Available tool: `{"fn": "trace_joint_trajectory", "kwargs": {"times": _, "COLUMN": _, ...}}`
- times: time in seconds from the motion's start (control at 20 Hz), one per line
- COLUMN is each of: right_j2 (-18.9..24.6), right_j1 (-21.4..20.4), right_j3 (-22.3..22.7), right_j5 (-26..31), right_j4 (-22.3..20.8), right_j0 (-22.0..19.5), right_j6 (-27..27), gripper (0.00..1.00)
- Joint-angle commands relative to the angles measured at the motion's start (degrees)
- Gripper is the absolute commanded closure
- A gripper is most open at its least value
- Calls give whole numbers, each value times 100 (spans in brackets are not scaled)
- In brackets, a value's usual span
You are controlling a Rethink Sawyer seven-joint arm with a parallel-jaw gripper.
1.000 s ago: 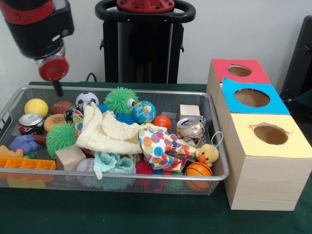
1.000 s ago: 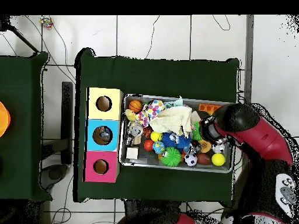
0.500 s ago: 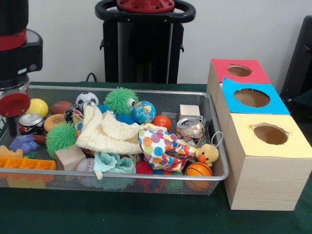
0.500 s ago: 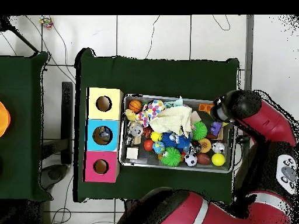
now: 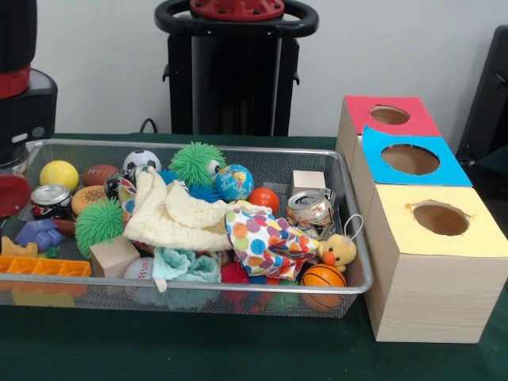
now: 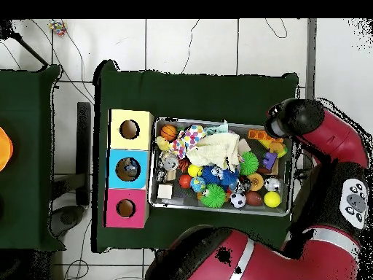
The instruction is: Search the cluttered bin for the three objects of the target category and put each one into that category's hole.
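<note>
While my arm (image 6: 320, 138) hangs over one end of the bin (image 5: 238, 149), my gripper points nearly straight down, but I cannot tell whether it is open or shut or whether it holds anything. Inside the bin, a cream cloth (image 5: 171, 214) lies mid-heap with a spotted cloth (image 5: 262, 238) touching it; a green spiky ball (image 5: 196, 163) and globe ball (image 5: 233, 182) sit behind them, and a can (image 5: 309, 210), a duck (image 5: 339, 252) and a basketball (image 5: 322, 276) crowd the end beside the boxes. Just beside that end of the bin stand the yellow box (image 5: 436, 262), blue box (image 5: 409, 163) and red box (image 5: 386, 117), each with a hole on top
</note>
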Motion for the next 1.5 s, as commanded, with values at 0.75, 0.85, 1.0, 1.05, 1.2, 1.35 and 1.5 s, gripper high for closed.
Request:
{"fn": "trace_joint_trajectory", "kwargs": {"times": 0.75, "right_j2": 238, "right_j1": -117, "right_j3": -914, "right_j5": 1816, "right_j4": -93, "right_j0": 331, "right_j6": 619, "gripper": 100}}
{"fn": "trace_joint_trajectory", "kwargs": {"times": 0.85, "right_j2": 307, "right_j1": -108, "right_j3": -691, "right_j5": 1502, "right_j4": -93, "right_j0": 396, "right_j6": 682, "gripper": 100}}
{"fn": "trace_joint_trajectory", "kwargs": {"times": 1.0, "right_j2": 401, "right_j1": -117, "right_j3": -420, "right_j5": 1218, "right_j4": -93, "right_j0": 473, "right_j6": 671, "gripper": 100}}
{"fn": "trace_joint_trajectory", "kwargs": {"times": 1.05, "right_j2": 408, "right_j1": -117, "right_j3": -343, "right_j5": 1108, "right_j4": -123, "right_j0": 523, "right_j6": 649, "gripper": 100}}
{"fn": "trace_joint_trajectory", "kwargs": {"times": 1.2, "right_j2": 375, "right_j1": -149, "right_j3": -138, "right_j5": 958, "right_j4": -142, "right_j0": 655, "right_j6": 752, "gripper": 100}}
{"fn": "trace_joint_trajectory", "kwargs": {"times": 1.35, "right_j2": 295, "right_j1": -159, "right_j3": 62, "right_j5": 731, "right_j4": -188, "right_j0": 881, "right_j6": 960, "gripper": 100}}
{"fn": "trace_joint_trajectory", "kwargs": {"times": 1.5, "right_j2": 330, "right_j1": -117, "right_j3": 207, "right_j5": 504, "right_j4": -192, "right_j0": 996, "right_j6": 988, "gripper": 100}}
